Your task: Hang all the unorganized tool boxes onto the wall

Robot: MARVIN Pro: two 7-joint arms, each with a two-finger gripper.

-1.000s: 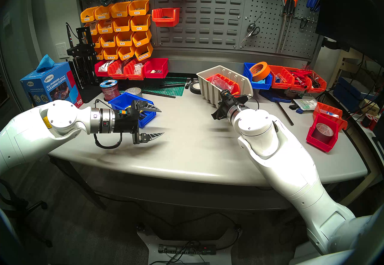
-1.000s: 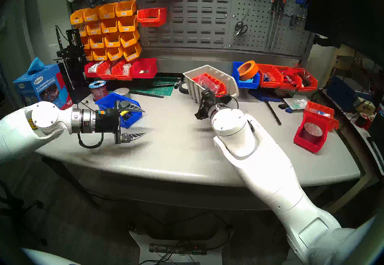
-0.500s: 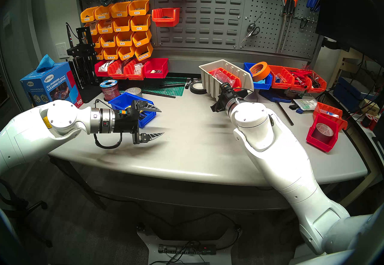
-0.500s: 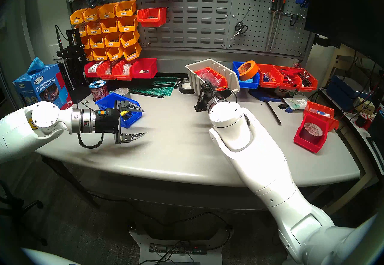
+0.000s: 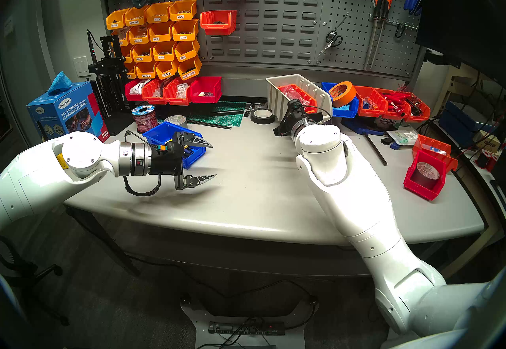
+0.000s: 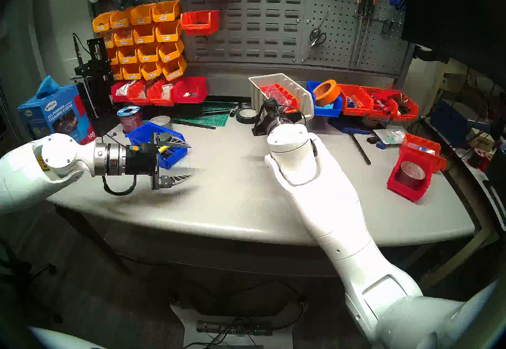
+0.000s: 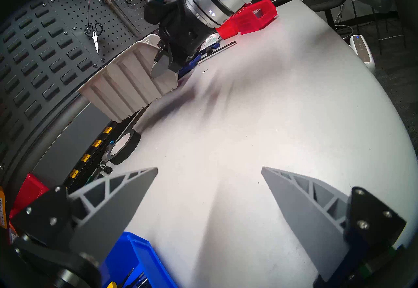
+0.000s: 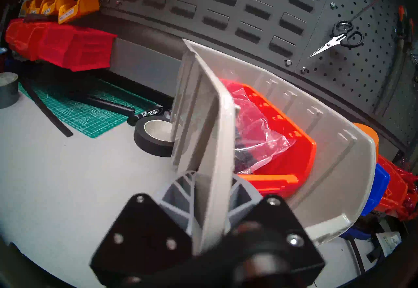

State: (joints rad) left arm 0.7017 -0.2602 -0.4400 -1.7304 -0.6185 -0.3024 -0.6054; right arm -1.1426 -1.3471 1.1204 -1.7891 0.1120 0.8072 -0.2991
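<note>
Beige bin [image 5: 276,93]: I hold it lifted clear of the table, tilted, just in front of the bottom rows of the slotted wall; its ribbed side faces left in the head view.
Wall [image 5: 273,11]: dark grey panel with rows of slots, upright behind the table, pegboard on both sides; two orange-red bins hang on its upper left part.
Table [image 5: 246,189]: grey top, bare in the middle, cluttered along the back and right edges.
My right pincer [image 8: 212,192]: narrow, pinched on the left side wall of the beige bin, at its near end, one finger outside and one inside.
My left pincer [image 5: 212,160]: wide, holding nothing, hovering over the left side of the table.
Blue bin at left [image 5: 164,132]: on the table, just behind my upper left finger, small tools inside.
Blue bin at right [image 5: 347,110]: on the table just right of the beige bin, an orange tape roll [image 5: 342,92] sitting in it.
Orange-red tray [image 8: 289,145]: lies inside the beige bin, with crumpled clear plastic on it.
Black tape roll [image 5: 261,115]: flat on the table, just left of the beige bin and below it.
</note>
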